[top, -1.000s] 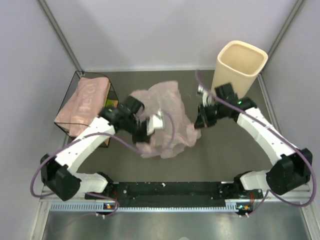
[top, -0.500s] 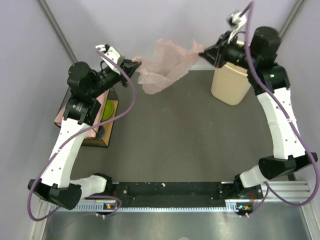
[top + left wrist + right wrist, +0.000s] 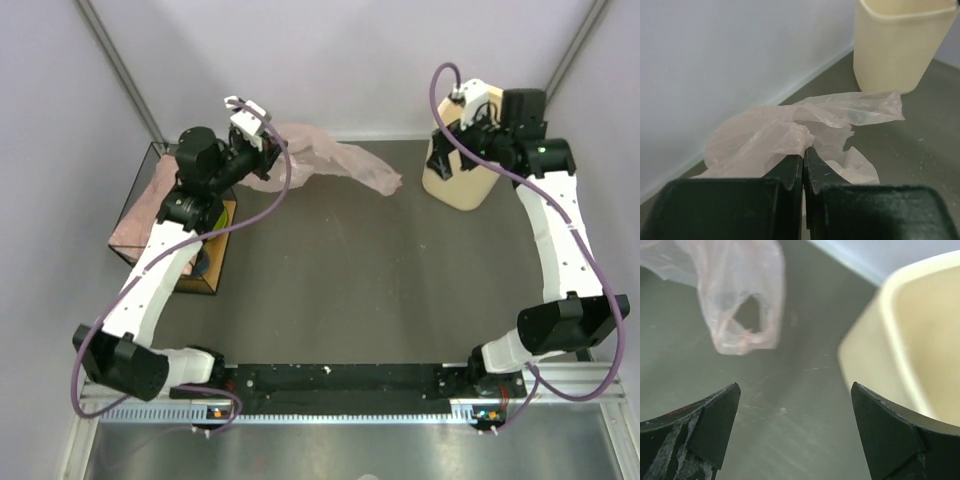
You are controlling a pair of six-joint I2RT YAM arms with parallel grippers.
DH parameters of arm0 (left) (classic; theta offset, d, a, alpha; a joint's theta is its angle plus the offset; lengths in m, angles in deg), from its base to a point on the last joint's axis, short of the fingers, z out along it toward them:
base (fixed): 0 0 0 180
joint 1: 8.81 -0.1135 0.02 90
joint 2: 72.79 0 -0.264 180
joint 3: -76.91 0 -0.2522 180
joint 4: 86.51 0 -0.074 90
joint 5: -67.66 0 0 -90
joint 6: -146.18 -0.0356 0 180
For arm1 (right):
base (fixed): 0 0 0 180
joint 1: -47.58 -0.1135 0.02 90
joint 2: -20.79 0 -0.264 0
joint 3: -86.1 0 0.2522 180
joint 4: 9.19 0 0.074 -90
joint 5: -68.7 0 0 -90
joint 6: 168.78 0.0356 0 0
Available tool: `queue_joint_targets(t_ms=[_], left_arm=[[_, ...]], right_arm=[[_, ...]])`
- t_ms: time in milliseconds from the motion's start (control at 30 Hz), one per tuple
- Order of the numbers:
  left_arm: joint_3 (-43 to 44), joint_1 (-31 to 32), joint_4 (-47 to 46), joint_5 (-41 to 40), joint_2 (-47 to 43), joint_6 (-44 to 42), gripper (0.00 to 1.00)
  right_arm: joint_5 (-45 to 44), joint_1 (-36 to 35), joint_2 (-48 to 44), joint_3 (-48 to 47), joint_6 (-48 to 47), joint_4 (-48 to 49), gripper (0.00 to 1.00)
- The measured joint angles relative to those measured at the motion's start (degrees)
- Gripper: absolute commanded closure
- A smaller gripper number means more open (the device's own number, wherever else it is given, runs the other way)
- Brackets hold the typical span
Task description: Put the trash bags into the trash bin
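From above, we are seeing the left gripper [image 3: 265,150] raised at the far left of the table [image 3: 350,300], pinching one end of a pink bag [image 3: 335,165]. The film is trailing off to the right toward the bin [image 3: 452,185], and its loose end is stopping near the bin but apart from it. The right gripper [image 3: 458,135] is hovering over the bin's left side with nothing in it. A folded stack [image 3: 135,230] of more bags is waiting in the wire box [image 3: 212,262] beside the left arm, so we are judging the task to be barely begun. Through the left wrist camera, the jaws of the left gripper [image 3: 803,152] are pressing shut on a crumpled fold of the bag [image 3: 790,130]. The rest appears to be spreading out over the table toward the bin [image 3: 895,45], which is standing upright by the back wall [image 3: 715,60]. That grip is keeping one corner anchored while the sheet is stretched in the bin's direction. Through the right wrist camera, the jaws of the right gripper [image 3: 795,390] are standing wide and empty, looking down on bare table between the bag's dangling end [image 3: 745,300] and the bin's rim [image 3: 890,305]. We are reading that pose as one that leaves the film free to settle, and nothing is inside the bin as far as this view shows.
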Motion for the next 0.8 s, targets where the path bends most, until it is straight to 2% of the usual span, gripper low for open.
queue_joint_targets(t_ms=[233,500,700,733,767,800], left_arm=[[-7.5,0.0,2.1,-0.9,5.1,-5.7,1.0],[-11.3,0.0,4.1,1.5,4.8,-6.7,1.0],[-11.8,0.0,4.3,2.2,2.4,-6.8,1.0],[-11.8,0.0,4.3,2.2,2.1,-6.8,1.0],[-11.8,0.0,4.3,2.2,1.9,-6.8,1.0],[-11.8,0.0,4.3,2.2,1.8,-6.8,1.0]], right_arm=[[-5.6,3.4,5.1,-11.7,-13.3,-3.5,0.11],[-11.1,3.8,16.0,-15.5,-23.7,-7.0,0.23],[-13.8,4.1,22.0,-17.7,-27.9,-7.6,0.51],[-14.1,4.1,22.2,-17.7,-28.7,-7.6,0.62],[-14.4,4.1,22.2,-17.7,-29.2,-7.6,0.69],[-14.6,4.2,22.3,-17.7,-30.0,-7.6,0.85]])
